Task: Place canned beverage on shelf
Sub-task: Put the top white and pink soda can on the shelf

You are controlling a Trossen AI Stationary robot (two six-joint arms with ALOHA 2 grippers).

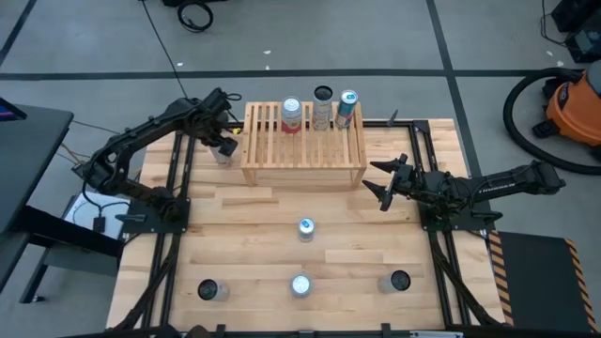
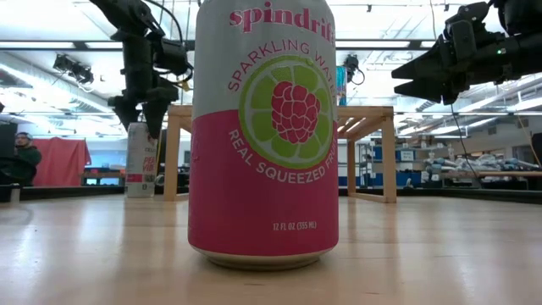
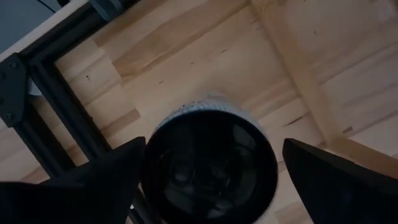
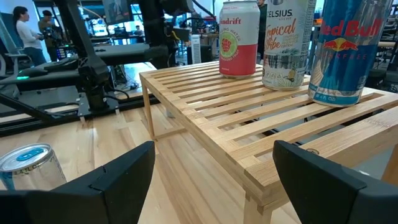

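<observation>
the shelf sits at the table's 12 o'clock, three cans already along its back. the left gripper hangs at the shelf's 9 o'clock, fingers wide around a can standing there. the right gripper waits wide at 3. the can looks rigid, smooth, likely slippery; grip mid-wall.

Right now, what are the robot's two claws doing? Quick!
Left gripper: open, straddling a can beside the shelf, not gripping it yet.
Right gripper: open, empty, near the shelf's right end.
</observation>
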